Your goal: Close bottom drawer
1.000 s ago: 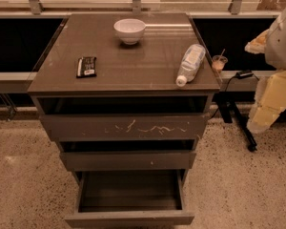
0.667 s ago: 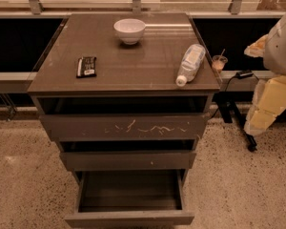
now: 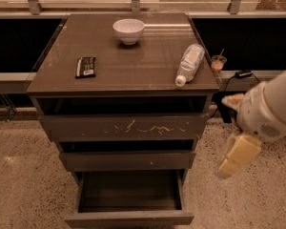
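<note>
The bottom drawer [image 3: 128,217] of the dark grey-brown cabinet is pulled far out, and its shallow box is open and empty. Its plain front panel is at the lower edge of the camera view. My arm comes in from the right. The gripper [image 3: 232,162] hangs to the right of the cabinet, level with the middle drawer [image 3: 126,160], and touches nothing. It is above and to the right of the bottom drawer's front.
The top drawer [image 3: 126,127] has pale scratches. On the cabinet top [image 3: 52,80] are a white bowl [image 3: 128,30], a dark snack bar [image 3: 86,66] and a lying plastic bottle [image 3: 189,63]. A cup with a straw [image 3: 219,62] stands behind at right. The floor is speckled.
My arm and gripper have moved down and to the left, closer to the cabinet's right side. The drawers and the things on top have not moved.
</note>
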